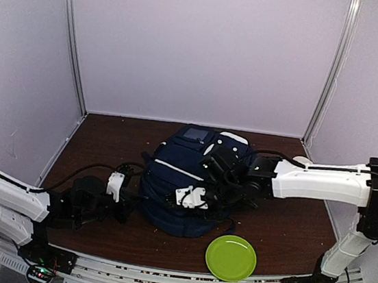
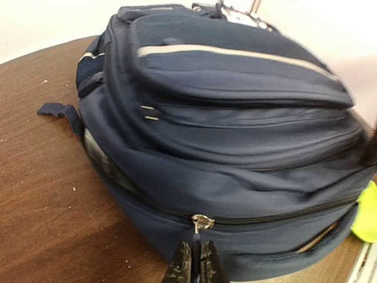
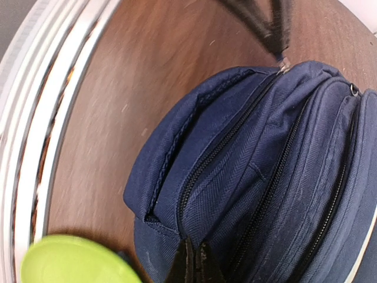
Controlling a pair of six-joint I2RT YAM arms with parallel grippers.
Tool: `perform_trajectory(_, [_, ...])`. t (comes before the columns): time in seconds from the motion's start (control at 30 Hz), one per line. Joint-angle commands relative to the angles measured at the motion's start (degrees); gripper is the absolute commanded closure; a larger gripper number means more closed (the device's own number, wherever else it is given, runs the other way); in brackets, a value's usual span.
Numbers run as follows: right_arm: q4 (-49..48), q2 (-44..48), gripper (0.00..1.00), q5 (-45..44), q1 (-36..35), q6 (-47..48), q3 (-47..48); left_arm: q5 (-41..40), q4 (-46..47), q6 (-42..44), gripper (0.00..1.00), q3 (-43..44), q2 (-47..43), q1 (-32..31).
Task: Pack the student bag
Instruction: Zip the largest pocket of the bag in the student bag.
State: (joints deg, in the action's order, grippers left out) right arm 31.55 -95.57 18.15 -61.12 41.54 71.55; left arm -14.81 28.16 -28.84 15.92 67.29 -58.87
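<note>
Student bag (image 1: 184, 182) at desk (image 1: 106, 145) centre; zip pull (image 2: 202, 223) sits just above your left tool (image 2: 193, 263).
Left tool pinches the pull; zip runs frame-right. Right tool (image 3: 191, 262) pinched narrow on bag fabric.

Matt woven-cloth student bag (image 2: 235, 147), shiny metal zip pull (image 2: 202, 223), smooth plastic plate (image 1: 230, 257), wood-grain table (image 2: 41, 194).

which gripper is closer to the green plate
Right. The right gripper is at the near end of the student bag, close to the green plate; the left gripper is across the bag.
</note>
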Motion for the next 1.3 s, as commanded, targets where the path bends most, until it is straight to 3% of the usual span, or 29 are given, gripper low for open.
perform_trajectory(0.0, [12.77, 7.43, 1.0, -2.35, -0.12, 9.36, -7.82, -0.43, -0.65, 3.91, 1.0, 2.45, 3.12, 2.53])
perform_trajectory(0.2, [12.45, 11.42, 1.0, -7.85, 7.11, 12.64, -13.39, 1.92, 1.2, 5.49, 1.0, 4.58, 6.78, 4.43])
perform_trajectory(0.47, [12.23, 12.18, 1.0, -6.95, 19.15, 13.93, -10.42, 4.0, 2.75, 6.19, 1.0, 5.79, 10.32, 7.47])
perform_trajectory(0.9, [10.9, 9.88, 1.0, -7.15, 20.19, 13.65, -9.53, 2.48, -1.88, 6.21, 1.0, 19.95, 24.16, 17.47])
perform_trajectory(1.27, [8.15, 9.1, 1.0, -3.3, 20.12, 8.55, -7.68, 5.43, -3.68, 7.53, 1.0, 24.14, 27.38, 18.44])
